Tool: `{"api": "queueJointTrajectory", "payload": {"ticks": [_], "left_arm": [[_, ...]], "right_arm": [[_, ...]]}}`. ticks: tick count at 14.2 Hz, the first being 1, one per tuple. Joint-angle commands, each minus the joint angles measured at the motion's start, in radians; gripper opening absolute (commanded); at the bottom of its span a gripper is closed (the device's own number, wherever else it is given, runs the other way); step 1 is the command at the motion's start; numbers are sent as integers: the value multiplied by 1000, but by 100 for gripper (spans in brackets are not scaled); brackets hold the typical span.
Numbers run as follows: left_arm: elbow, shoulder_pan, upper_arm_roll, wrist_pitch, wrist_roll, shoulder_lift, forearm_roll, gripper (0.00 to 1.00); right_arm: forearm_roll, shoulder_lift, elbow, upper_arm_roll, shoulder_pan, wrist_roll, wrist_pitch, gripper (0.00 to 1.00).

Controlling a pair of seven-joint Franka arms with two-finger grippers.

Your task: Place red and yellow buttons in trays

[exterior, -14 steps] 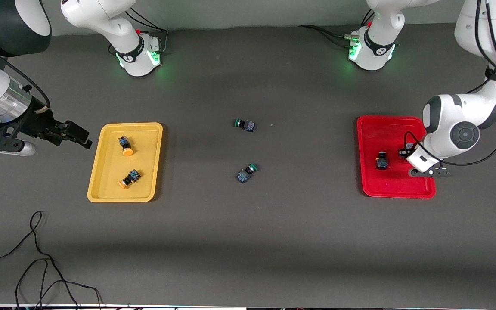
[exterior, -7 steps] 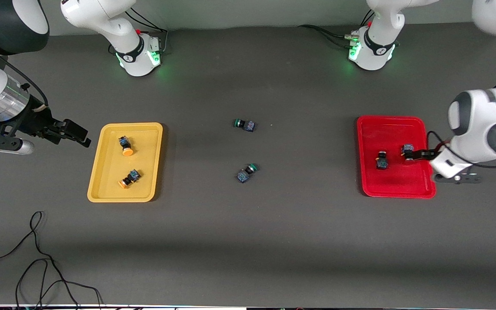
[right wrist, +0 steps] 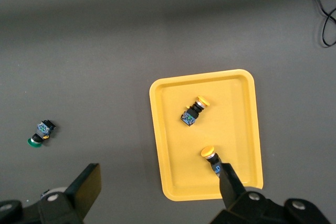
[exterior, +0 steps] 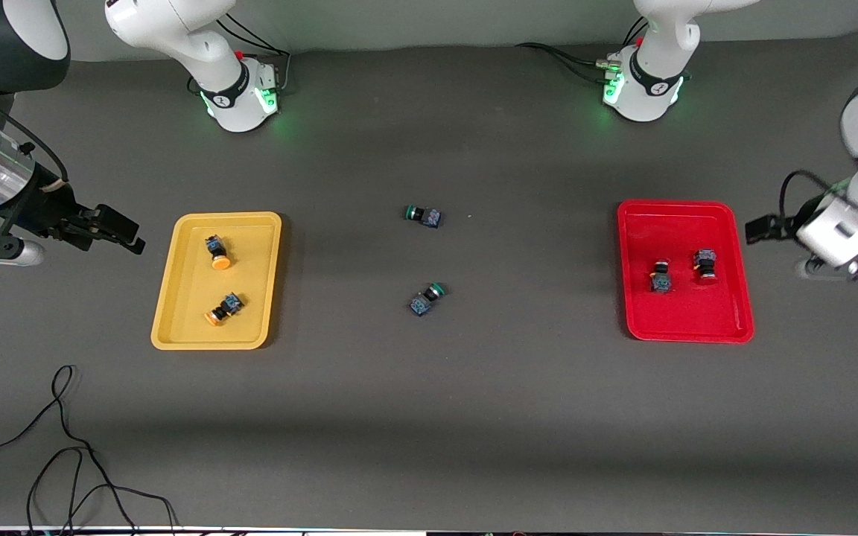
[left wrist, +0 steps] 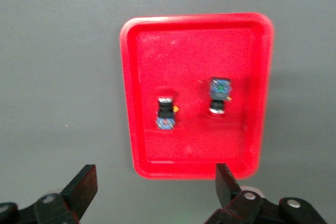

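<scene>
I judged sorting complete: both red buttons (exterior: 661, 275) lay in the red tray (exterior: 727, 327), both yellow buttons (exterior: 217, 253) in the yellow tray (exterior: 176, 327). Left gripper (left wrist: 152, 192) at the worktop's 3 o'clock edge, right gripper (right wrist: 157, 190) at 9 o'clock: jaws apart, empty. Next: park both arms.

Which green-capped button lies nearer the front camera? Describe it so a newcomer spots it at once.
Look at the bare table between the yellow tray and the red tray. Two green-capped buttons lie there; yours is nearer the front camera than its twin.
</scene>
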Motion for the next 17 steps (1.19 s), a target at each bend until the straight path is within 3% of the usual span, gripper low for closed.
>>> {"api": "queueJointTrajectory", "payload": {"ticks": [1, 4, 7, 11, 17], "left_arm": [[59, -40, 1, -89, 13, -55, -41, 100], [192, -113, 17, -187, 0, -18, -76, 100], [339, -152, 23, -272, -58, 52, -76, 100], [349, -209, 61, -279, -112, 49, -70, 100], [347, -199, 63, -285, -96, 39, -64, 100]], "right_arm": [[-24, -18, 3, -2, 4, -80, -39, 100], [-81, -18, 11, 1, 4, -89, -76, 100], [-81, -18, 32, 1, 5, -80, -120, 100], [-72, -19, 58, -7, 2, -91, -123, 100], [-70, -15, 71, 26, -54, -91, -125, 100]]}}
